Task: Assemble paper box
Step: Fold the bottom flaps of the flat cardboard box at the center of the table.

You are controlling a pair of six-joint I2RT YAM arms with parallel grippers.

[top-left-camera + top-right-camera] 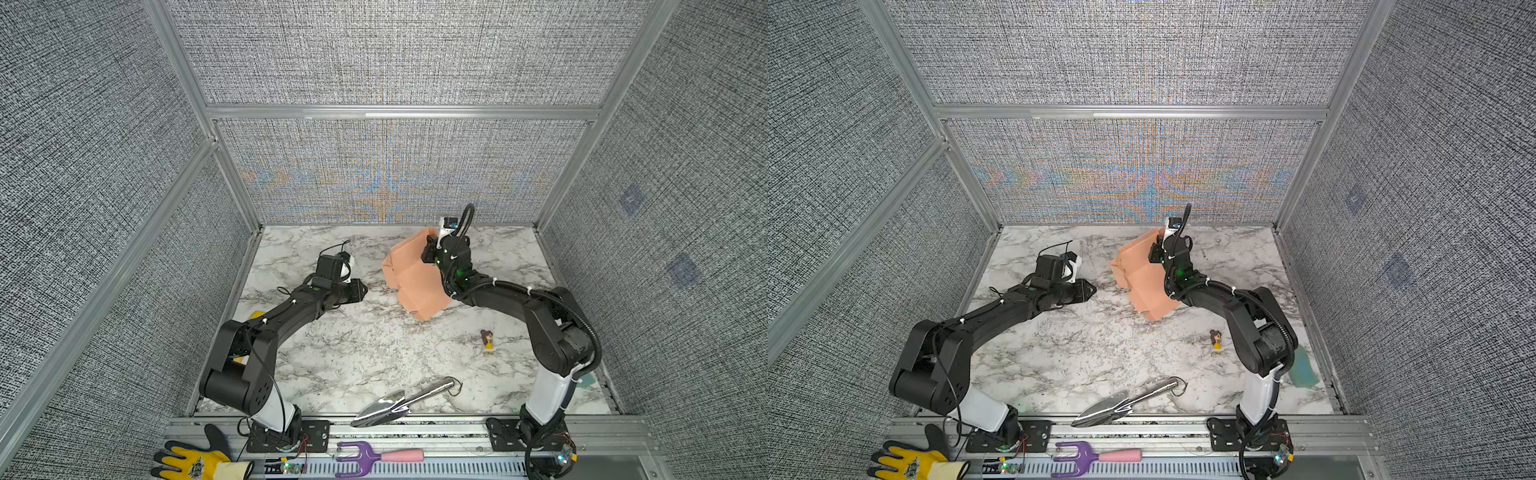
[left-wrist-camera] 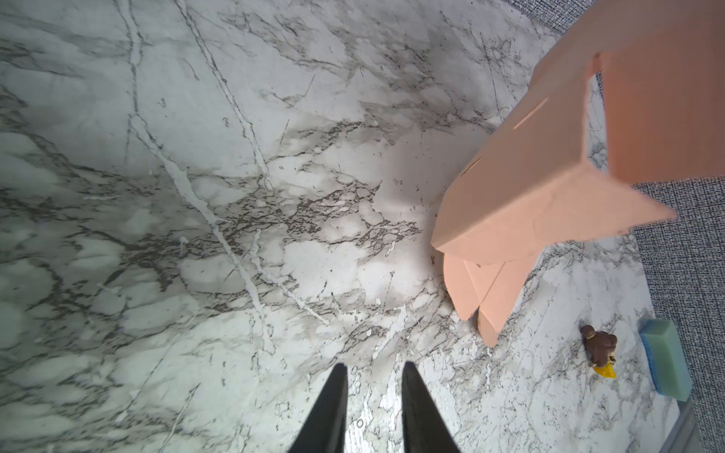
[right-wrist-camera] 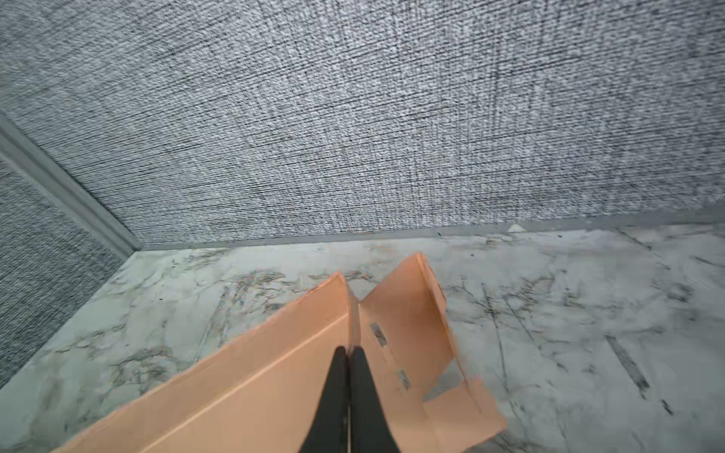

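Your right end effector is clenched on a thin panel of the paper box. The box hangs half-folded and tilted over the far middle of the desk, with its lower tabs pointing down toward the surface. Your left end effector stands beside the box but apart from it, jaws slightly parted with nothing between them. The pinch takes only one thin wall near a crease, so the card could pivot, slip out or crumple if you push on it from the left. Any flap you leave unbraced may spring back open. If you lower the box, the hanging tabs could catch on the desk and bend the wrong way. The right arm covers much of the box in both top views, so you cannot see which flaps are tucked. I cannot tell whether the lowest tabs touch the desk.
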